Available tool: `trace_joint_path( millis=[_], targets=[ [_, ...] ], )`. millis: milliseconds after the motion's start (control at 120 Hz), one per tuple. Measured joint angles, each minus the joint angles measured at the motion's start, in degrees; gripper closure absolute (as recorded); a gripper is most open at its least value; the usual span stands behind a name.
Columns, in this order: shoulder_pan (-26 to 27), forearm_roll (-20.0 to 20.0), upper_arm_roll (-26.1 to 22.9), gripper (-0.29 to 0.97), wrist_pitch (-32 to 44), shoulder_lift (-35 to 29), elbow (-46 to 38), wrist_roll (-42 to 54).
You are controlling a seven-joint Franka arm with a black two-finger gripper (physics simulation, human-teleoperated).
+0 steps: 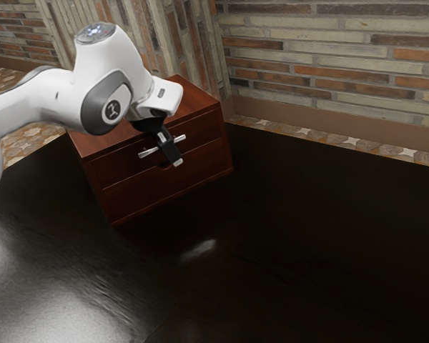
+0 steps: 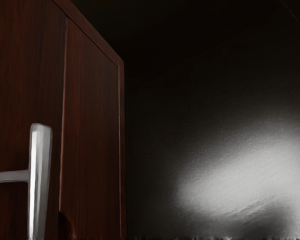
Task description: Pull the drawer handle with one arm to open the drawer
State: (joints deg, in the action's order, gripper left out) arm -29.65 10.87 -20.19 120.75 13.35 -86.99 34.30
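Upper left of frame: black gripper point(image 1: 174, 158) meets the drawer point(image 1: 200, 132) at its rigid, possibly slippery metal handle point(image 1: 149, 151). I cannot tell whether it is clamped. Best hold is mid-bar.

Dark glossy table point(image 1: 307, 250), reddish wooden drawer cabinet point(image 1: 200, 163) standing on it near its far edge

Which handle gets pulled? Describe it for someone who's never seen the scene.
A small reddish wooden cabinet stands on the dark table by the brick wall. Its upper drawer carries a slim silver bar handle, right at the black gripper. It is the only bright metal there; the lower drawer shows no such bar.
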Motion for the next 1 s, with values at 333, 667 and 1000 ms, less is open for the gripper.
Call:
trace_joint_path(
  millis=[333, 667, 1000],
  targets=[
    [3.9, 5.5, 3.9, 0.0, 1.3, 2.2, 0.4, -1.4],
    [4.8, 6.6, 4.3, 0.0, 1.7, 3.0, 1.0, -2.5],
    [6.1, 6.8, 4.8, 0.0, 2.0, 4.0, 0.9, -3.3]
  ],
)
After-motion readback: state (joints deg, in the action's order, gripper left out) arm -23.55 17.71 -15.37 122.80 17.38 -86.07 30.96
